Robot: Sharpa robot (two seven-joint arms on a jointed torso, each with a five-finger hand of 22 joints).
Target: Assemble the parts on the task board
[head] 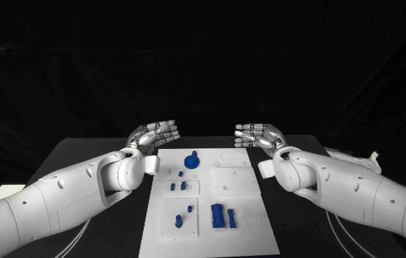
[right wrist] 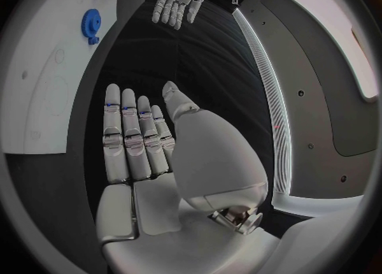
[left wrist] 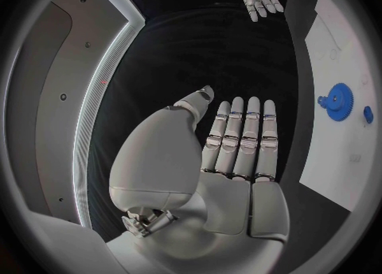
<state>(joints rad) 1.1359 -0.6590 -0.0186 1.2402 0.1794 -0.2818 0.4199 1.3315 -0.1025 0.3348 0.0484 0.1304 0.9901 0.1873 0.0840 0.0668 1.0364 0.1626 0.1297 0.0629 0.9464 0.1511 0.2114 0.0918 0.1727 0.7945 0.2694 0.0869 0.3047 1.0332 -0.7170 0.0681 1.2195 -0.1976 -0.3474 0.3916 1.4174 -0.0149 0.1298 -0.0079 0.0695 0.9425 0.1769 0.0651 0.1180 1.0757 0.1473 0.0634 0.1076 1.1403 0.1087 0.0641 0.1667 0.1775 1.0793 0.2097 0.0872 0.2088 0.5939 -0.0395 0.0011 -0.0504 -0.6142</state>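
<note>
On the black desk (head: 101, 152), a long white task board (head: 245, 211) lies lengthwise down the middle, running from the robot's near edge toward the far edge. Small blue parts sit on it: a blue gear (head: 193, 162) with a short stub rising from it near the far end, two small blue pegs (head: 178, 185) in a raised square plate at the board's middle, and at the near end two more small blue pieces (head: 178, 220) beside a pair of taller blue blocks (head: 224, 216). Faint round outlines mark bare seats on the far right of the board.

Both hands hover off the board at its far corners, one on each side. Left hand (head: 156, 133) sits beyond the far left corner, palm turned inward, its fingers (left wrist: 239, 137) straight, side by side and holding nothing. Right hand (head: 260, 135) mirrors it past the far right corner — fingers (right wrist: 131, 134) likewise flat, extended and holding nothing. This even, drawn-back pose looks like a rest stance that keeps the board clear for the head camera.

Whether the blue pieces stand in their final seats cannot be judged from here — such a layout would suit parts laid out awaiting assembly as well as parts already fitted.
</note>
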